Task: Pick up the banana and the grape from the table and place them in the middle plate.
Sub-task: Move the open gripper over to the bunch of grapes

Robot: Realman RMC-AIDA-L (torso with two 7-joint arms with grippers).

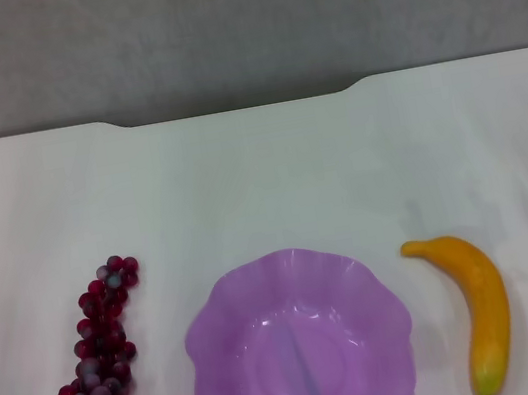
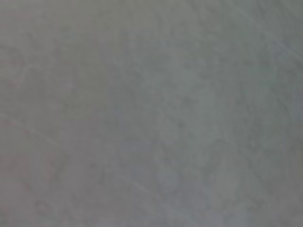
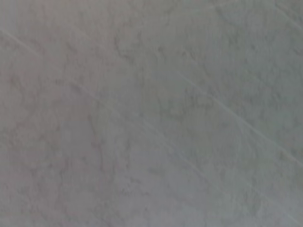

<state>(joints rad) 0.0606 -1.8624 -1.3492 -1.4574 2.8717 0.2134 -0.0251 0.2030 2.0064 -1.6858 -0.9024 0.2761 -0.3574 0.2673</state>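
one banana (image 1: pixel 481 308), one grape (image 1: pixel 100 379) bunch — one middle plate (image 1: pixel 300 344) between

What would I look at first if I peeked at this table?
Your eye would likely land on the big purple plate with the wavy rim, empty, at the near middle of the plain white table. On the robot's left of it lies a long bunch of dark red-purple grapes, and on its right a curved yellow-orange banana with a greenish tip. Neither fruit touches the plate.
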